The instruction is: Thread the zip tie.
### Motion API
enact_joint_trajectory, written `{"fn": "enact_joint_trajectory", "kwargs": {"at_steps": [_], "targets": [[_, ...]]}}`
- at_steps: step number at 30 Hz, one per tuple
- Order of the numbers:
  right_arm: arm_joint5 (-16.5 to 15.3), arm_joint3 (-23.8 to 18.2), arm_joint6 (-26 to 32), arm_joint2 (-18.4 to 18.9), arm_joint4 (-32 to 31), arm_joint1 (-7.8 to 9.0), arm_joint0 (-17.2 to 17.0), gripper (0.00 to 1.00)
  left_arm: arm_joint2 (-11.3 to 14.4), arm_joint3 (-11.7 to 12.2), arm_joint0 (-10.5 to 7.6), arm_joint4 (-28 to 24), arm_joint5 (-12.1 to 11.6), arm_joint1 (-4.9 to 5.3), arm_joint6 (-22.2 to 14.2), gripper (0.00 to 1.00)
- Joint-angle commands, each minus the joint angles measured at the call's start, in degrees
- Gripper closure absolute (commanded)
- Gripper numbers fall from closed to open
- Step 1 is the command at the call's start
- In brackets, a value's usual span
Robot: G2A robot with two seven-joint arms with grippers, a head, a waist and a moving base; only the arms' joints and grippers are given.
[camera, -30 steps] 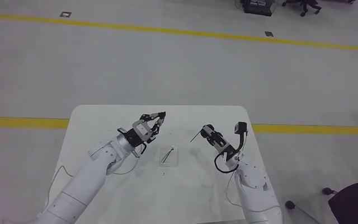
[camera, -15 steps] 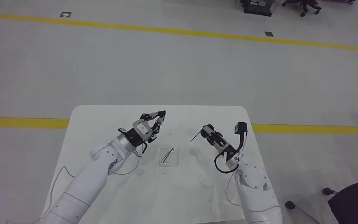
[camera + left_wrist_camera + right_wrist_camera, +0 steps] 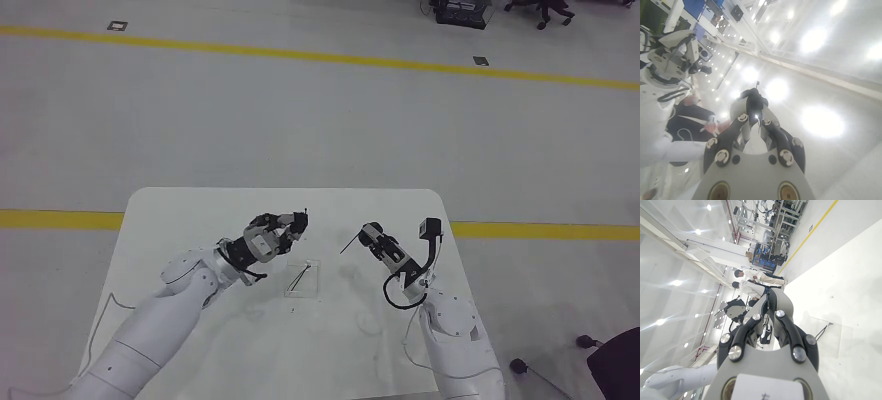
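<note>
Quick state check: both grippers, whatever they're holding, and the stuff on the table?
left gripper: shut on left tie, above the table.
left tie: head end pokes past the fingertips, not threaded.
right gripper: shut on right strip.
right strip: thin, black, free end sticking out, apart from the left gripper.
spare tie: lying flat on sheet, untouched.

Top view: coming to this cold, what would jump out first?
The two hands face each other over the white table, apart. The left hand is shut on a black zip tie, and the right hand pinches a second tie whose free end points toward the left hand. On the table between them, spare ties lie on a clear sheet.
</note>
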Motion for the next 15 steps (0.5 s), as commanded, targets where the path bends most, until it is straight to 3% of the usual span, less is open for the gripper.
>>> {"fn": "enact_joint_trajectory", "kwargs": {"at_steps": [1, 10, 12, 15], "targets": [[0.00, 0.00, 0.00, 0.00, 0.00, 0.00, 0.00, 1.00, 0.23, 0.40, -0.25, 1.33, -0.58, 0.05, -1.05, 1.00], [0.00, 0.00, 0.00, 0.00, 0.00, 0.00, 0.00, 1.00, 0.23, 0.40, -0.25, 1.33, -0.58, 0.05, -1.05, 1.00], [0.00, 0.00, 0.00, 0.00, 0.00, 0.00, 0.00, 1.00, 0.77, -0.56, -0.50, 5.52, -1.29, 0.26, -0.15, 1.00], [0.00, 0.00, 0.00, 0.00, 0.00, 0.00, 0.00, 1.00, 1.14, -2.05, -1.38, 15.22, -2.86, 1.08, -1.66, 1.00]]}}
